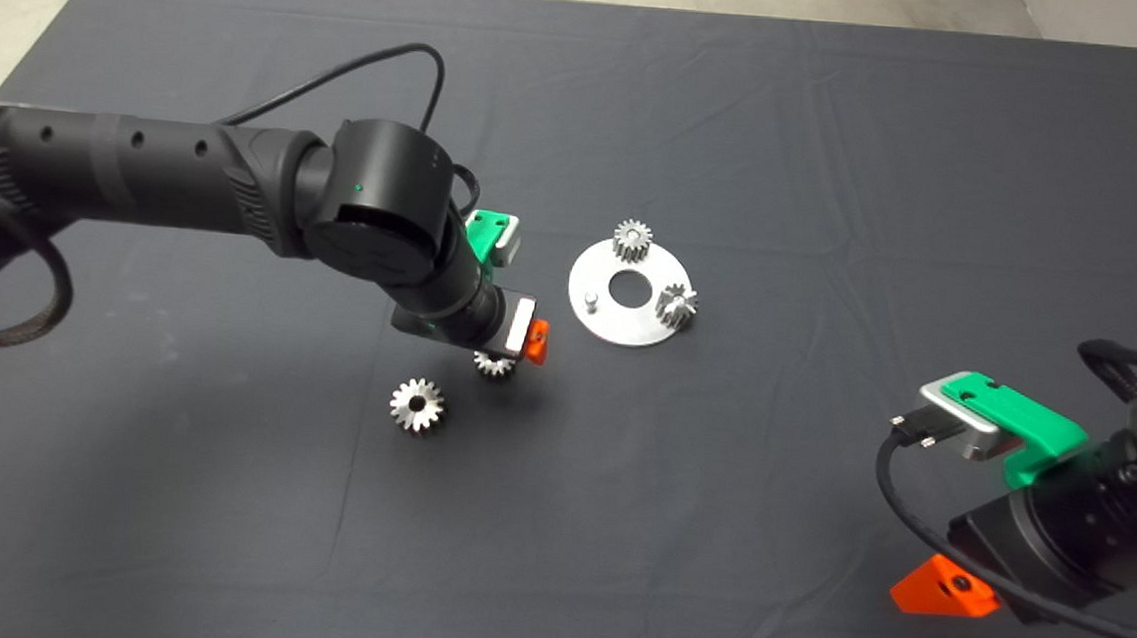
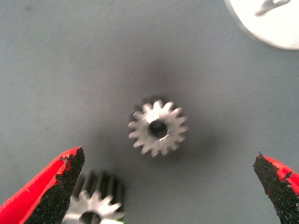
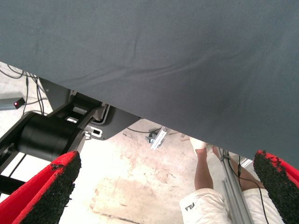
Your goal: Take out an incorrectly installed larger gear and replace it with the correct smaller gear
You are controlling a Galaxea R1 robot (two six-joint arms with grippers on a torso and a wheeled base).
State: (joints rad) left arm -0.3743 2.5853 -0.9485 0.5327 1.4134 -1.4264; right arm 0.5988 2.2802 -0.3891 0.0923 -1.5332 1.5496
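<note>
Smaller gear [image 2: 158, 128] flat on the dark mat [image 1: 742, 121], between the spread-apart fingers of the left gripper [image 2: 163, 186] above it, larger gear [image 1: 417, 405] near it, round silver plate [image 1: 593, 331] with two gears off to one side, right gripper [image 3: 163, 191] wide apart at the mat's edge.

I log these items: a dark grey cloth mat [image 1: 742, 121], creased, covering the table. A flat round silver metal plate [image 1: 618, 325] with a round centre hole lies on it — two small silver short-toothed gears stand on its rim, one at the far edge [image 1: 632, 239], one at the right edge [image 1: 677, 305], and a short bare peg [image 1: 590, 298] rises at its left. Beyond the mat I see pale concrete floor [image 3: 131, 182] and a person's leg [image 3: 204, 170].
</note>
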